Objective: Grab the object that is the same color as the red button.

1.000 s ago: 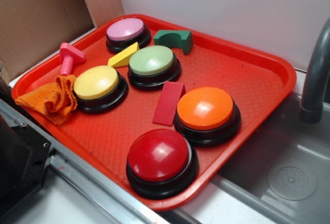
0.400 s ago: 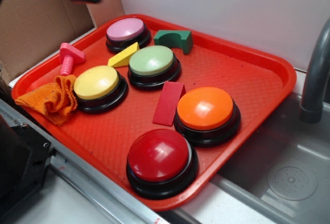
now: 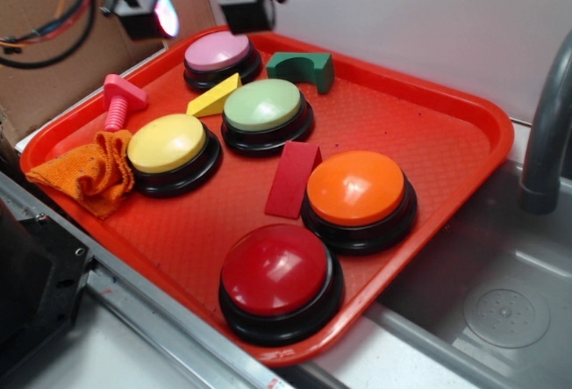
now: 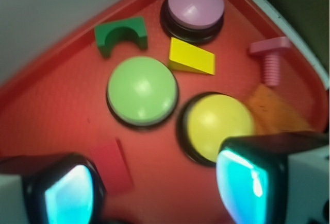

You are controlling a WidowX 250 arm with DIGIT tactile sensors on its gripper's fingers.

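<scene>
A red tray [image 3: 447, 130] is shown from the exterior view, and the gripper [image 3: 192, 6] is seen above its far corner, over the pink button [image 3: 217, 51]. Its two fingers [image 3: 243, 9] are spread apart with nothing held between them; in the wrist view both pads [image 4: 69, 195] are seen at the bottom edge, glowing cyan, with open tray surface in the gap.

The small flat red block [image 3: 293, 178] is laid on the tray, well apart from the fingers and nearer the camera in the exterior view. It is placed just beside the orange button [image 3: 356, 188], between that button and the green button [image 3: 264, 105]. In the wrist view the block [image 4: 116, 165] is seen just beside the inner edge of the left-hand pad, partly blurred.

The red button [image 3: 275, 271] is set at the tray's near edge, farthest from the fingers, past the block.

The yellow button [image 4: 219, 126] is partly covered by the right-hand pad in the wrist view. Beyond the pads, a yellow wedge [image 4: 192, 57], a green arch block [image 4: 121, 34] and a pink bolt [image 4: 271, 59] are spread around the pink button. An orange cloth [image 3: 89, 173] is draped over the tray's left rim, near the bolt.
</scene>
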